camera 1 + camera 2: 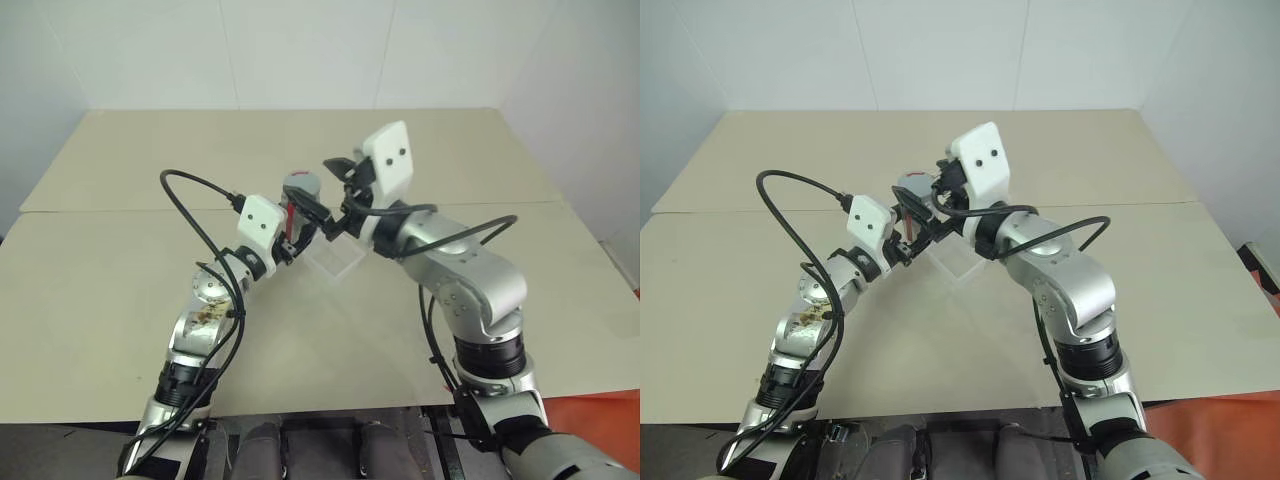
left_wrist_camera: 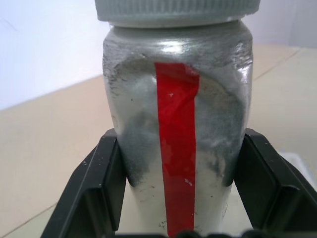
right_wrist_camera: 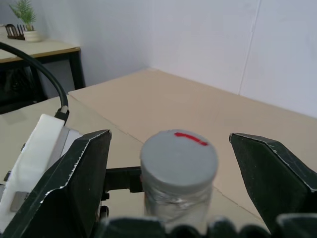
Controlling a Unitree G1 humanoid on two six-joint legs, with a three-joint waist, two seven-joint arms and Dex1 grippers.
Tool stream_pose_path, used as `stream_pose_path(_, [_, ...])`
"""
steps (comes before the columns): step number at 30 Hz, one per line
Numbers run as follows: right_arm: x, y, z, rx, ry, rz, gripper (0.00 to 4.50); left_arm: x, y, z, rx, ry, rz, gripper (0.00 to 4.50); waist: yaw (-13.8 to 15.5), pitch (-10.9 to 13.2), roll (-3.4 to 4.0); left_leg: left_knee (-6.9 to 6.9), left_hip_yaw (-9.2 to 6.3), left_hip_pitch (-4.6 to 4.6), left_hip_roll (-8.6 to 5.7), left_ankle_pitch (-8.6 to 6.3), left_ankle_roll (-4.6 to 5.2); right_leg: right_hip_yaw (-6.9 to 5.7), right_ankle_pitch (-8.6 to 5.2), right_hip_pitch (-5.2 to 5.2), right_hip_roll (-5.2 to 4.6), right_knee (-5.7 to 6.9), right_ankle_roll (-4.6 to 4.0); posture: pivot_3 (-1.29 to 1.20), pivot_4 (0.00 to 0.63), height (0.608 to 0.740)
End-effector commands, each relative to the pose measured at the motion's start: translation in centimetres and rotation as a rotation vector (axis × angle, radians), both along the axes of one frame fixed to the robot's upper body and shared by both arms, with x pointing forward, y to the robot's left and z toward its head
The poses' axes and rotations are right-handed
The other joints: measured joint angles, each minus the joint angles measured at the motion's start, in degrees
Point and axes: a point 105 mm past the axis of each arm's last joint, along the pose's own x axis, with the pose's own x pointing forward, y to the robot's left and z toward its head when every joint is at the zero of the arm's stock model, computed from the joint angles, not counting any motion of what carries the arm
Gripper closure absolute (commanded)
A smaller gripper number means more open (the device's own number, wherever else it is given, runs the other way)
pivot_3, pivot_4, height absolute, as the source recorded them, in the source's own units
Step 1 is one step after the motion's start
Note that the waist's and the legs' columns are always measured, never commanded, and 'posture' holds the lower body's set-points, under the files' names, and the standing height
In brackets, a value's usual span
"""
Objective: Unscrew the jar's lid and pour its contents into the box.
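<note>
The left gripper (image 2: 178, 198) pinched the jar (image 2: 176, 148) low on its body, one black finger (image 2: 101, 188) against each side, and held it upright above the table (image 1: 100, 280), just short of the box (image 1: 335, 262). The lid (image 3: 179, 158) was on and looked fully seated, so unscrewing had not begun. The right gripper (image 3: 173, 163) stood spread wide, a finger (image 3: 74, 183) on either flank of the lid and neither touching it; the lid sat nearly midway between them.

To do this step well, I judged the right hand should settle until its pads lined up with the lid's ribbed edge, not the shoulder of the jar below, then close squarely so the cap was caught across its full width. An off-centre pinch would likely slip on a turn. The left grip sat low on a smooth, crinkled wall, so the jar might spin in it; twisting gently and in short turns seemed wise. Keeping the jar upright would stop the contents spilling before it was over the box
</note>
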Motion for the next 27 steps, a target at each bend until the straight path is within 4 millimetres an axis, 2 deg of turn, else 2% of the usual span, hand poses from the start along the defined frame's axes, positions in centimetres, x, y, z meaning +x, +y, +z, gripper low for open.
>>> stream_pose_path(1, [0.4, 0.4, 1.2, -0.022, -0.063, -0.061, 0.05, -0.7, -0.2, 1.5, -0.015, -0.055, 0.005, 1.76, -0.1, 0.0, 0.0, 0.01, 0.0, 0.0, 0.0, 0.0, 0.0, 0.0, 0.0, 0.0, 0.0, -0.01, 0.0, 0.0, 0.15, 0.74])
stream_pose_path(9, [1.3, 0.4, 1.1, -0.026, -0.061, -0.125, 0.05, -1.2, -0.6, 1.4, -0.034, -0.044, 0.004, 1.76, -0.14, 0.0, 0.0, -0.03, 0.0, -0.01, 0.0, 0.0, -0.01, 0.0, 0.0, -0.01, 0.0, 0.04, 0.0, 0.0, 0.15, 0.74])
stream_pose_path(15, [1.3, 0.1, 0.8, -0.054, -0.068, -0.127, 0.05, -1.2, 0.1, 1.2, -0.026, -0.031, 0.01, 1.76, -0.19, 0.0, 0.0, -0.03, 0.0, 0.0, 0.01, 0.0, -0.01, -0.01, 0.0, -0.02, 0.0, 0.01, 0.0, 0.0, 0.15, 0.74])
stream_pose_path(27, [1.1, -0.2, 0.5, -0.094, -0.073, -0.1, 0.05, -0.9, 1.2, 1.9, -0.048, -0.035, 0.019, 1.76, -0.18, 0.0, 0.0, -0.03, -0.01, 0.0, 0.01, 0.0, -0.01, -0.01, 0.0, -0.02, 0.0, 0.0, 0.0, 0.0, 0.15, 0.74])
